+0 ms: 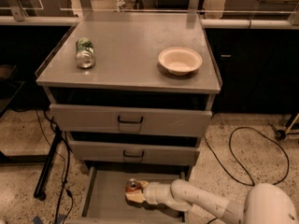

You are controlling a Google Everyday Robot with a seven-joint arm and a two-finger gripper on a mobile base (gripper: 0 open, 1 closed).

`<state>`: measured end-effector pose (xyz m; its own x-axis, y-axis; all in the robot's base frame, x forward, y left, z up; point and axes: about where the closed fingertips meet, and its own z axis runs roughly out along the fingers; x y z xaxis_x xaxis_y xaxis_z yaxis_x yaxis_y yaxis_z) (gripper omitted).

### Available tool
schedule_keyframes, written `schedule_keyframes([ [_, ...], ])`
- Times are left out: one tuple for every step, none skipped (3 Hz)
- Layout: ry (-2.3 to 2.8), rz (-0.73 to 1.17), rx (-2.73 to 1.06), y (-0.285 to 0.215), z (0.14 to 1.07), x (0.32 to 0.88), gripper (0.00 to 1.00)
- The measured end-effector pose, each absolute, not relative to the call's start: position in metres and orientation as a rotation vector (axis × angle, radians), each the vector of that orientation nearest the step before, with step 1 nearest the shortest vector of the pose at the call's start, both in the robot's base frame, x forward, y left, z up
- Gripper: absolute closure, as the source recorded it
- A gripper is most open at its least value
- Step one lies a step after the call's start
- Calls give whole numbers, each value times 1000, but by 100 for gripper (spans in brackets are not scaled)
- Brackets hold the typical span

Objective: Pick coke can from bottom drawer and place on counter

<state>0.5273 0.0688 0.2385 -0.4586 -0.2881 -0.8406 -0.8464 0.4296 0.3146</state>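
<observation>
Lab-looking room with a speckled floor, cables trailing around, and a grey metal drawer cabinet in the middle. The counter (pixel 131 45) on top has a green-and-white can (pixel 85 52) lying on its side toward the left and a cream bowl (pixel 180 60) toward the right, with bare metal between them. The two upper drawers with black handles are pushed in, and the bottom drawer (pixel 105 199) is pulled out near the floor.

The white arm reaches in from the lower right, and the gripper (pixel 135 193) is down inside that drawer, right at the coke can (pixel 132 186). The can's silver top pokes out just above the fingers. The pincer looks pinched around the can, though I can't quite see both pads.

If I were coaching: make sure the squeeze is firm on the can's body, not the rim, then lift straight up a little and pull back out before rising, since the middle drawer front is right behind the can. Aim for the bare patch between the bowl and the other can.
</observation>
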Motion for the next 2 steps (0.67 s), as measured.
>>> schedule_keyframes([
  [1963, 987, -956, 69, 238, 527, 100],
  [2004, 978, -926, 54, 264, 523, 100],
])
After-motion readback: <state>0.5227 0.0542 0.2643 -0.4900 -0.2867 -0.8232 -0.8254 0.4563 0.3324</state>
